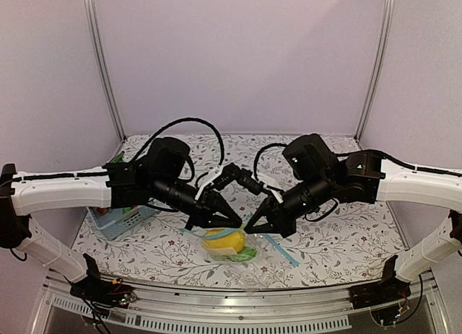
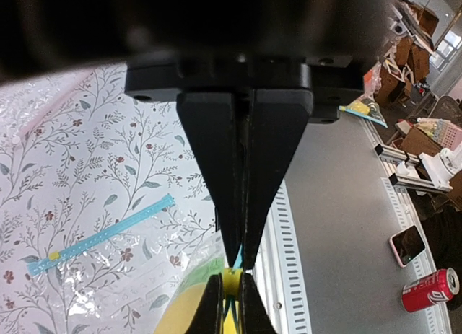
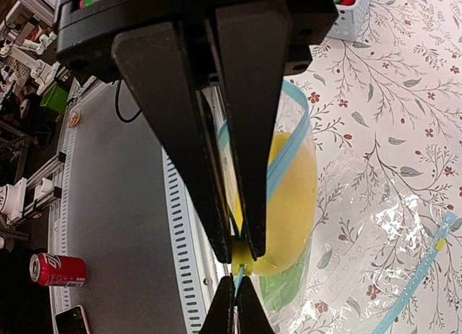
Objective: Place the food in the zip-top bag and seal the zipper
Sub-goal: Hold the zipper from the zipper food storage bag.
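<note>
Top view only: left gripper (image 1: 235, 223) and right gripper (image 1: 250, 229) tip to tip over zip-top bag (image 1: 213, 256), middle of table's (image 1: 346, 240) near edge. Wrist views alone show grip: both jaws fully closed, each pinching zipper (image 3: 287, 157). Inside bag: yellow food piece (image 3: 292, 204), green food piece (image 3: 283, 294) under it. Larger bag's blue strip (image 2: 101, 234) flat just beside; pink strip (image 2: 50, 107) farther off. Pale-blue basket (image 1: 119, 220) at left edge. Floral cloth on table; red can (image 2: 431, 289) on grey surface beyond near edge.

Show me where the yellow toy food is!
Top view, middle front: the bright yellow oblong toy lies inside the small clear plastic bag, beneath the left gripper and right gripper.
</note>
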